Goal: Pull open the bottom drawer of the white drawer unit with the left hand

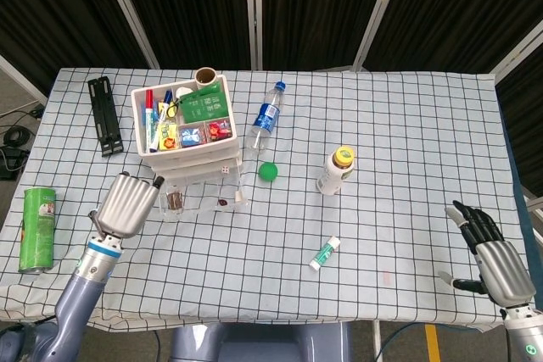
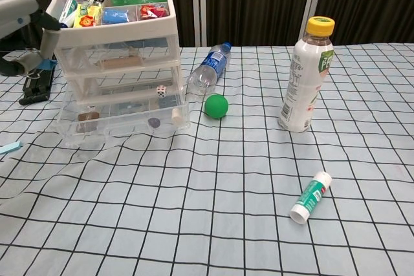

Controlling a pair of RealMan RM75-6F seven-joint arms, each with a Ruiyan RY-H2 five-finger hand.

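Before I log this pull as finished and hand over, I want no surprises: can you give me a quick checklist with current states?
1. Bottom drawer pulled out of the white drawer unit: ok.
2. Left hand off the drawer: ok, but holding a small blue object.
3. Upper drawers not pulled out: ok.
4. Water bottle lying against the unit's right side: not ok; it may roll.
5. Right hand open, away from everything: ok.
6. Drawer fully extended: cannot tell.

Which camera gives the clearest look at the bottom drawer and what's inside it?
The chest view. It looks straight into the clear bottom drawer, pulled out from the white drawer unit, with small items lying inside. The head view shows the same drawer from above, smaller, its contents harder to make out. The left hand is off it.
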